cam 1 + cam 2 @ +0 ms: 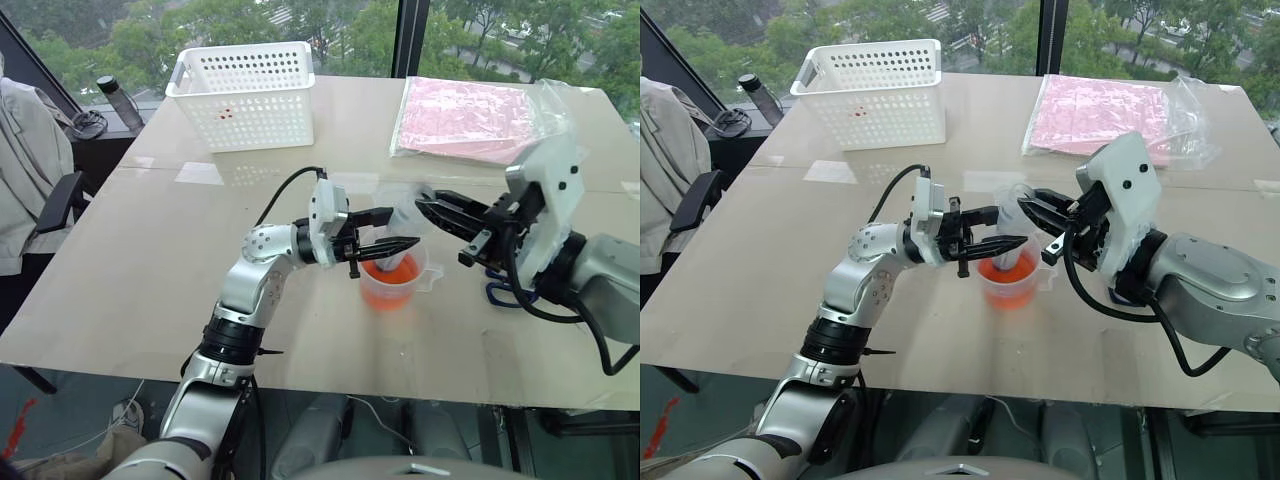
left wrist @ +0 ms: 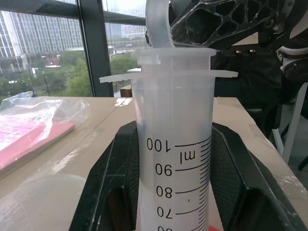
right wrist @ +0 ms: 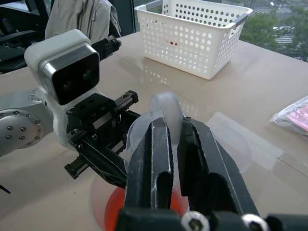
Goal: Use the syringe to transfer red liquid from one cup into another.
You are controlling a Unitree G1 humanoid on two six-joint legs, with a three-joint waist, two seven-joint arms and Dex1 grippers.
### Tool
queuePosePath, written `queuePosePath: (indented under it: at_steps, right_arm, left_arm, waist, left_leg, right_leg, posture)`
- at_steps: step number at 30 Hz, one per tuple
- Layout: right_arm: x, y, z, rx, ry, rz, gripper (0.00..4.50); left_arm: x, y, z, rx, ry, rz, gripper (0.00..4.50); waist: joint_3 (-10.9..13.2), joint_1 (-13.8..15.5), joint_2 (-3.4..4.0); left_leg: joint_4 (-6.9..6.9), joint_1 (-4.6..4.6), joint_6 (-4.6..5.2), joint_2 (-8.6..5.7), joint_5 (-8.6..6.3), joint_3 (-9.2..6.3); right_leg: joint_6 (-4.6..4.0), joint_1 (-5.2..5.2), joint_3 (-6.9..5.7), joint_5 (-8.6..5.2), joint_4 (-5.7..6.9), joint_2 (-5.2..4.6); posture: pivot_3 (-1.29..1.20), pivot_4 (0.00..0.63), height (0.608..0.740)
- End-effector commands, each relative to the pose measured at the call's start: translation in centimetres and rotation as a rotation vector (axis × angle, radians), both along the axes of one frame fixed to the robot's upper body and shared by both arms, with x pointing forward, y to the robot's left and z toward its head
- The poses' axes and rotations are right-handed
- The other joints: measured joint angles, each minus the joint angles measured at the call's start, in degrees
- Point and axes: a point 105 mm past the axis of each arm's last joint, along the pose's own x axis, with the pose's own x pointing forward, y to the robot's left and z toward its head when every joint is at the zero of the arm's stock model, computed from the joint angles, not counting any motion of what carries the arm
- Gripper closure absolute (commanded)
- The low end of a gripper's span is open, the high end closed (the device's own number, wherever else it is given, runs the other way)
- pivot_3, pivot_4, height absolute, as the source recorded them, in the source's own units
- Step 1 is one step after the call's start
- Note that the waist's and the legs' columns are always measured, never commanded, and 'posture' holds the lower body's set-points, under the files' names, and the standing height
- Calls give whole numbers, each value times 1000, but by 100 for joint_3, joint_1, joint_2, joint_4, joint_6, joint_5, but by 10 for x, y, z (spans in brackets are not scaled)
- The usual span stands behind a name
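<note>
The syringe (image 2: 175, 144) stands upright with its lower end in the larger clear cup (image 1: 395, 282), which holds red liquid (image 1: 388, 272). My left gripper (image 1: 385, 243) reaches in level from the left and is shut on the syringe's barrel. The fingers (image 2: 110, 187) press both sides of the barrel at the printed scale. My right gripper (image 3: 168, 127) comes from the right, shut on the plunger's clear top loop (image 3: 166, 106) above the barrel. A smaller clear cup (image 3: 236, 144) stands on the table just behind the larger one.
A white perforated basket (image 1: 245, 95) stands at the back left of the table (image 1: 150, 290). A clear bag with pink contents (image 1: 465, 118) lies at the back right. A dark bottle (image 1: 118, 100) stands beyond the far-left edge, beside a chair with a jacket.
</note>
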Motion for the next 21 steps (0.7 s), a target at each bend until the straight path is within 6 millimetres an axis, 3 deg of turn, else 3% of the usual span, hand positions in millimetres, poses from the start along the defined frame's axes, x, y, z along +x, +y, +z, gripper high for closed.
queuePosePath:
  at_steps: [1, 12, 21]
  right_arm:
    - [3, -3, 21, 39, -76, -26, 4492]
    - [6, -8, 52, 100, -128, -11, 4492]
    - [7, -11, 58, 101, -137, -17, 4492]
  left_arm:
    - [-7, -1, -10, 28, 42, -34, 3099]
    - [-10, -2, -14, 56, 75, -66, 3099]
    - [-11, 0, -14, 62, 82, -68, 3099]
  waist:
    - [0, -8, 0]
    - [1, -9, 1]
    - [1, -8, 0]
  left_leg:
    - [0, 0, 0, 0, 0, 0]
    - [-6, -3, 0, 0, 0, -1]
    - [-22, -3, 0, 0, 0, -2]
  right_leg:
    - [0, 0, 1, 0, 0, 0]
    - [0, -1, 0, 0, -4, 0]
    - [0, -2, 0, 0, -19, -1]
  posture:
    - [0, 150, 740]
    - [0, 150, 740]
    - [0, 150, 740]
